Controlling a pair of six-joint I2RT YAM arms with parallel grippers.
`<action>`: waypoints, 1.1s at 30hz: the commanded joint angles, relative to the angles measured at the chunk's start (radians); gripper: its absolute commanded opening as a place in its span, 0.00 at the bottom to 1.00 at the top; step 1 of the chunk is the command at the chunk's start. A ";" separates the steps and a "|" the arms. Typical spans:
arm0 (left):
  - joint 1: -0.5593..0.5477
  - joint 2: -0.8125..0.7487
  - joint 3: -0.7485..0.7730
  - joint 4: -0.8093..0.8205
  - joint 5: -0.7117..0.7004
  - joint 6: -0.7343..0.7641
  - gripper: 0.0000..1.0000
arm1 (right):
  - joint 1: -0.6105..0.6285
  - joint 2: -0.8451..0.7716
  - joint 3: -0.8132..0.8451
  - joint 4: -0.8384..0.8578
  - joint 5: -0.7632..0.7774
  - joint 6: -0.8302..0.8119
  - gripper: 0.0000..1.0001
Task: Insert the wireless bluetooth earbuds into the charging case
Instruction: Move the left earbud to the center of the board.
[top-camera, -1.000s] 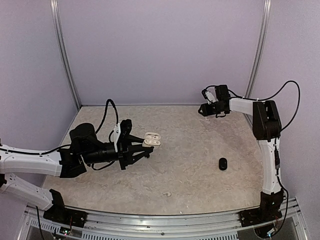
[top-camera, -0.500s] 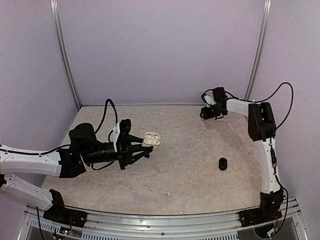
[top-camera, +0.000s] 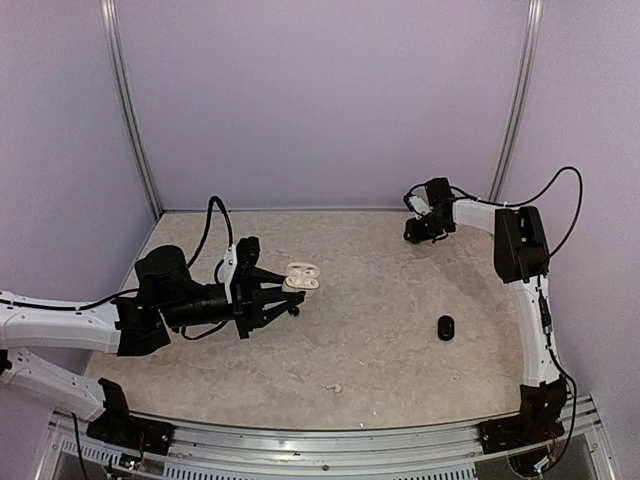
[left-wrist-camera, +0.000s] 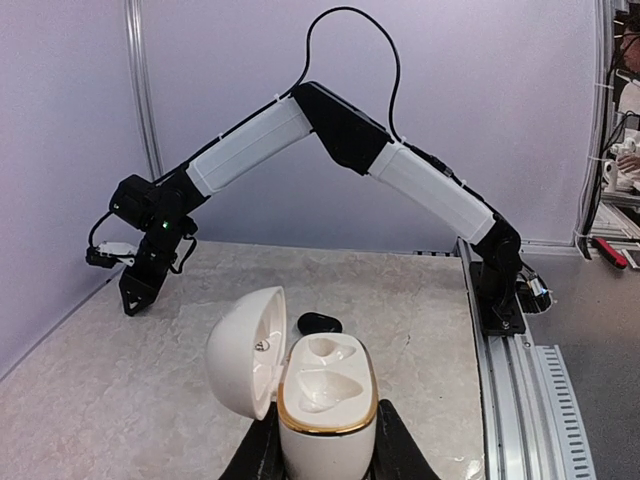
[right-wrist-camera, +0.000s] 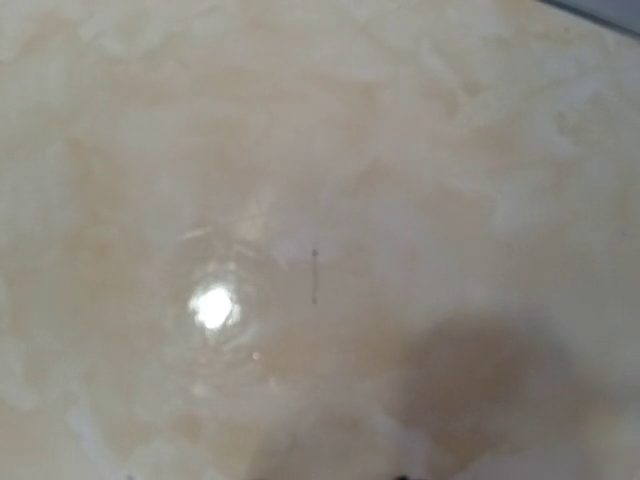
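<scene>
Ahead of our left fingers (left-wrist-camera: 262, 455), the open white case (left-wrist-camera: 320, 385) they clamp blocks the way, and a black pebble-shaped object (left-wrist-camera: 319, 322) lies just beyond it. Under our right fingers (top-camera: 415, 235) there is seemingly only bare counter (right-wrist-camera: 400, 150).

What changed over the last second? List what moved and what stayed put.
The right gripper dropped toward the beige marbled table near its far right corner, its arm folding inward. Nothing was grasped or released. The left gripper kept the open white gold-rimmed charging case clamped, and the small black oval object stayed put.
</scene>
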 joint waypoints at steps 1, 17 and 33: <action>-0.005 -0.022 -0.007 0.010 -0.010 0.011 0.13 | -0.012 0.029 0.038 -0.053 0.000 -0.002 0.31; -0.025 -0.043 -0.033 0.020 -0.032 0.009 0.13 | 0.095 -0.297 -0.537 0.072 -0.192 0.034 0.20; -0.026 -0.048 -0.060 0.039 -0.032 -0.011 0.13 | 0.477 -0.662 -0.998 -0.041 -0.202 0.180 0.21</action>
